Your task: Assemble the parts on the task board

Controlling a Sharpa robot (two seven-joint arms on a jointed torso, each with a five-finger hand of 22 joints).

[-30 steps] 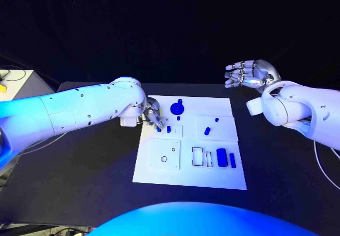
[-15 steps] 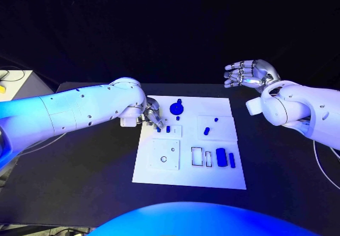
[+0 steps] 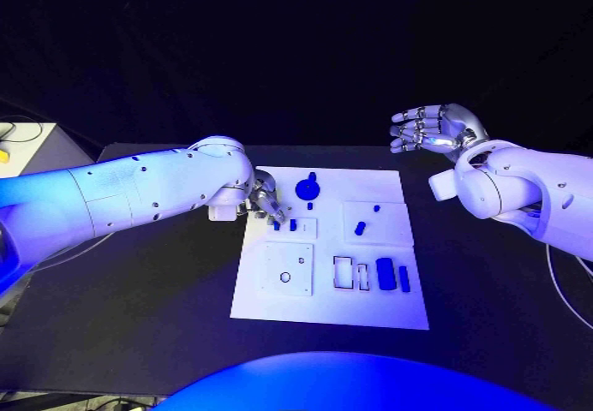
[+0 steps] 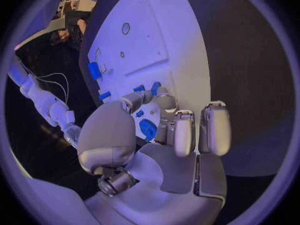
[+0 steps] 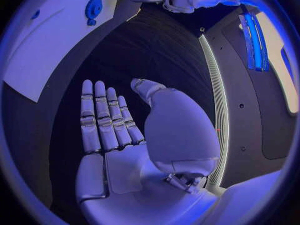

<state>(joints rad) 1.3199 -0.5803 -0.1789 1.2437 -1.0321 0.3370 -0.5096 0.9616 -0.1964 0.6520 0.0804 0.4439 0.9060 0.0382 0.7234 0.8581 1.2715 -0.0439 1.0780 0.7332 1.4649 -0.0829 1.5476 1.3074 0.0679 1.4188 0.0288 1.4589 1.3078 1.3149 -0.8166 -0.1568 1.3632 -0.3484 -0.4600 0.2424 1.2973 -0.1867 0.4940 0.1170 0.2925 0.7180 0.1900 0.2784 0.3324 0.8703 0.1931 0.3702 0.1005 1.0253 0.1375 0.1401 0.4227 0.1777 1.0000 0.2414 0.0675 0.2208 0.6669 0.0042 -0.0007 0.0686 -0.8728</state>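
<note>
The white task board (image 3: pixel 333 295) lies in the middle of the black table. My left hand (image 3: pixel 265 202) is at its upper left part, and its thumb and a finger are just above a small blue peg (image 3: pixel 276 225) (image 4: pixel 155 88) standing on the board. A second peg (image 3: pixel 293 224) stands just beside it. A round blue part (image 3: pixel 309 188) (image 4: pixel 148 129) (image 5: pixel 94 7) sits near the board's far edge. Two small blue pieces (image 3: pixel 361 228) lie further right, and two long blue bars (image 3: pixel 386 272) lie at the right. My right hand (image 3: pixel 433 127) (image 5: pixel 115 130) is raised beyond the table's back right, fingers apart, holding nothing.
The board has a square plate with a hole (image 3: pixel 287 270) and rectangular slots (image 3: pixel 351 272) near its middle. A pale box (image 3: pixel 17 141) stands off the table at the far left. Bare black table (image 3: pixel 148 291) lies on both sides of the board.
</note>
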